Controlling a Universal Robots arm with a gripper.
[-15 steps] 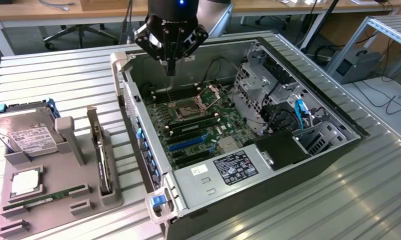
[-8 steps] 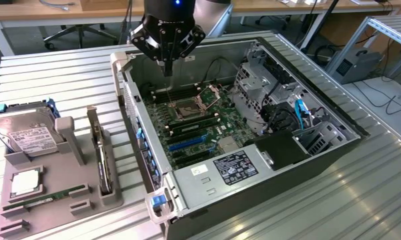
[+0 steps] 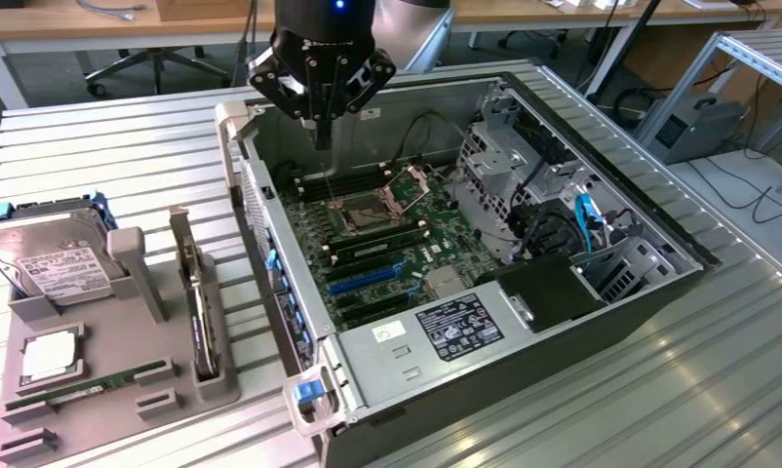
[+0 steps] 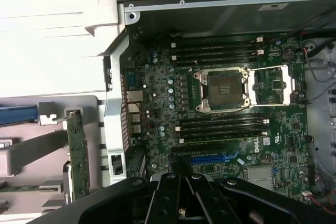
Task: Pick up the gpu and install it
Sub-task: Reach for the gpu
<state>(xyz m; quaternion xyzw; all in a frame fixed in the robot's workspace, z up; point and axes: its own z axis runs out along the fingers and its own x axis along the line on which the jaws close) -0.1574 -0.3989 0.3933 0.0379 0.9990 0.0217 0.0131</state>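
In the exterior view, the gripper (image 3: pixel 321 136) was seen shut and empty above the open computer case (image 3: pixel 365 351). The gpu (image 3: pixel 203 327) stood edge-on in a holder (image 3: pixel 131 283) just beside that case. In the wrist view, the gpu (image 4: pixel 77 156) was seen outside the case. Pick-up was judged not begun, and a wider opening would be required.

Gpu (image 3: pixel 199 317) in tray (image 3: pixel 105 400), exterior view's left of PC case (image 3: pixel 522 390).

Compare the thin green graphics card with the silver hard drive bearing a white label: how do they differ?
The thin green graphics card stands upright on its edge; the silver hard drive leans back, label showing. The card is slim; the drive is a broad box. The card sits beside the open computer case; the drive lies farther off. Both rest in the grey holder tray.
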